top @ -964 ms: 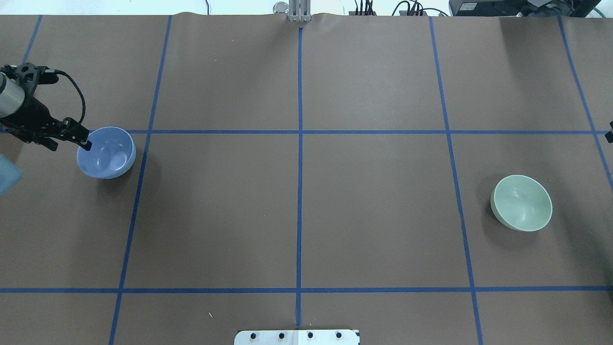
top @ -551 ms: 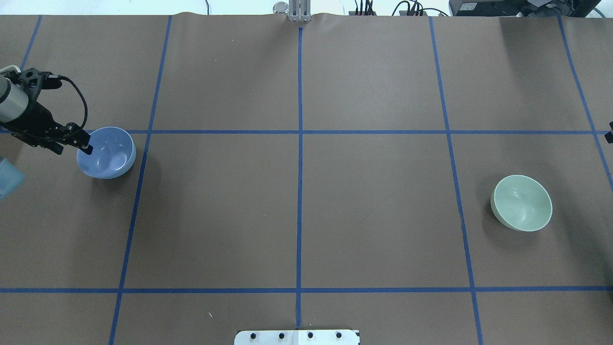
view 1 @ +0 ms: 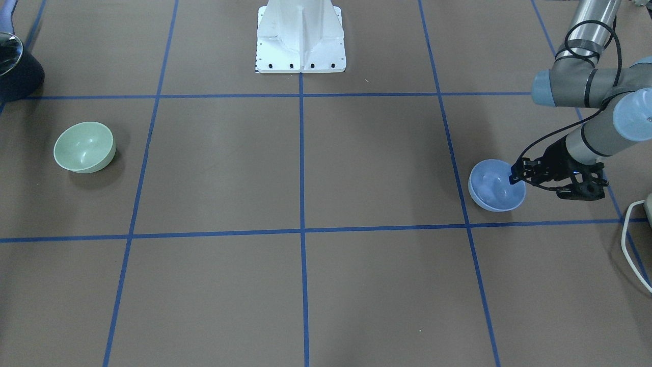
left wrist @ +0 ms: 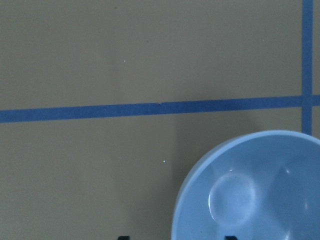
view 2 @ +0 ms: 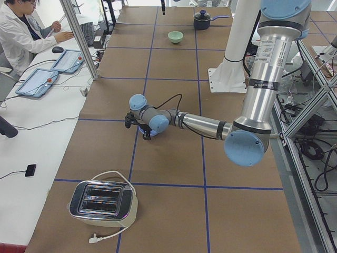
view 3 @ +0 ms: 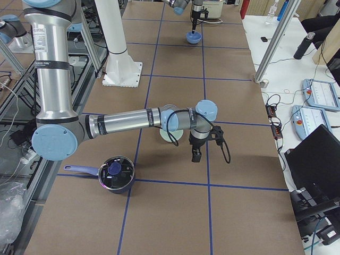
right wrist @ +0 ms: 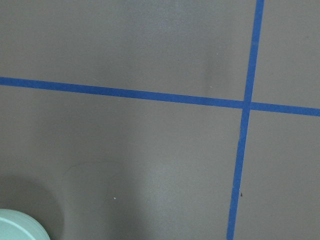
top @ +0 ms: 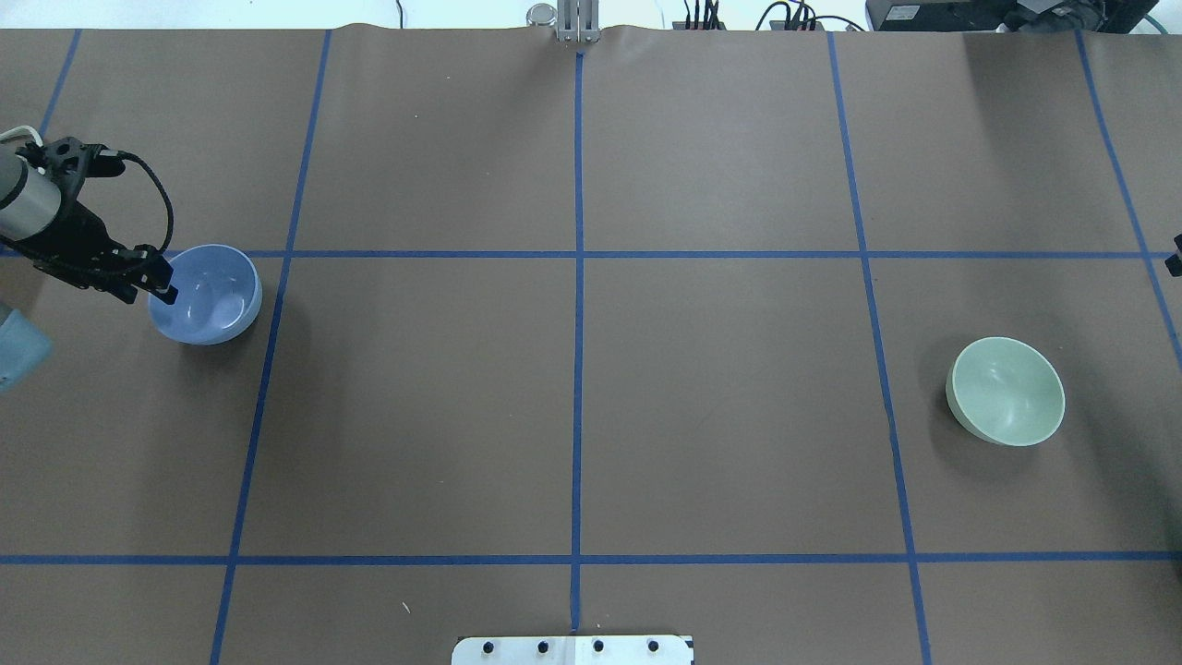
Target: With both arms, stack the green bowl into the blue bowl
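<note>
The blue bowl [top: 208, 296] sits upright at the table's left side. My left gripper [top: 159, 288] is open at its left rim. In the left wrist view one fingertip is inside the blue bowl [left wrist: 250, 190] and the other is outside the rim. The front view shows the left gripper [view 1: 514, 176] at the rim of the blue bowl [view 1: 494, 188]. The green bowl [top: 1007, 391] sits upright and alone at the right side. The right gripper [view 3: 195, 154] hangs beside the green bowl [view 3: 169, 135], apart from it. It is open.
The white pedestal base [view 1: 300, 35] stands at the robot's side of the table. A toaster [view 2: 102, 203] with a white cable stands at the left end. A dark pot [view 3: 116, 174] stands at the right end. Blue tape lines grid the brown table cover [top: 720, 406].
The left wrist has shifted slightly and its fingertip has moved a little down along the blue bowl's left rim. Both bowls stay in place.
</note>
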